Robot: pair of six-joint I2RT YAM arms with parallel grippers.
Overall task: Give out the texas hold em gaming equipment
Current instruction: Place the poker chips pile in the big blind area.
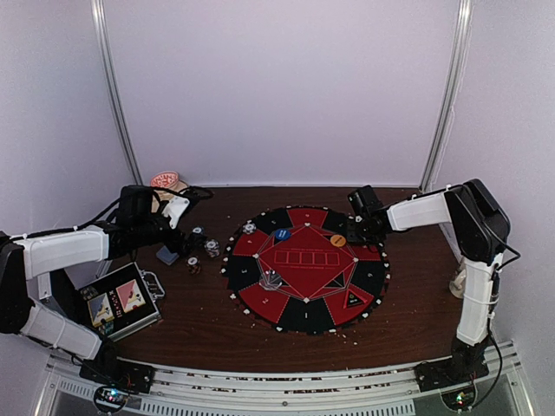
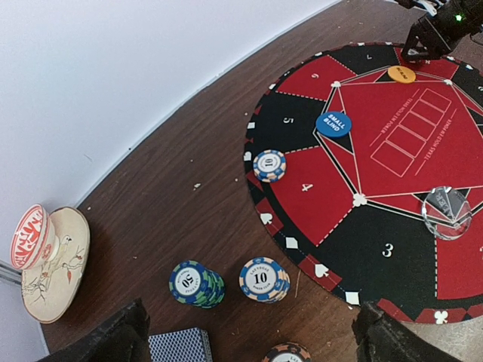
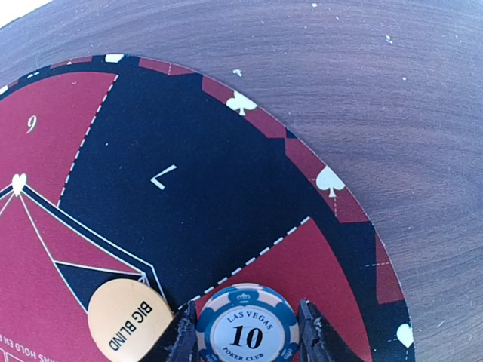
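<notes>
The step in hand looks like setting a blue-and-white 10 chip [image 3: 243, 326] down at one seat of the round poker mat [image 3: 189, 188]. In the right wrist view the chip sits at the lower middle of the frame, over a red wedge just below the dashed line that borders the black wedge, and the right jaws are clenched on its rim, one finger against each side. Whether the chip already lies flat on the mat cannot be told from this angle. The orange BIG BLIND button [image 3: 127, 315] lies just beside the left-hand finger, so that is the thing to guard. A good finish would lower the chip until it lies flat, part the jaws only slightly, then lift straight up (a sideways pull could drag the chip over the dashed line or nudge the button). In the left wrist view the left jaws are spread wide at the bottom corners and grip nothing. Between and above them on the counter [image 2: 189, 204] stand a green chip stack [image 2: 195, 283] and a blue chip stack [image 2: 263, 279]. A deck of cards [image 2: 178, 348] shows at the bottom edge, and one chip [image 2: 269, 165] already lies on the mat's rim.
</notes>
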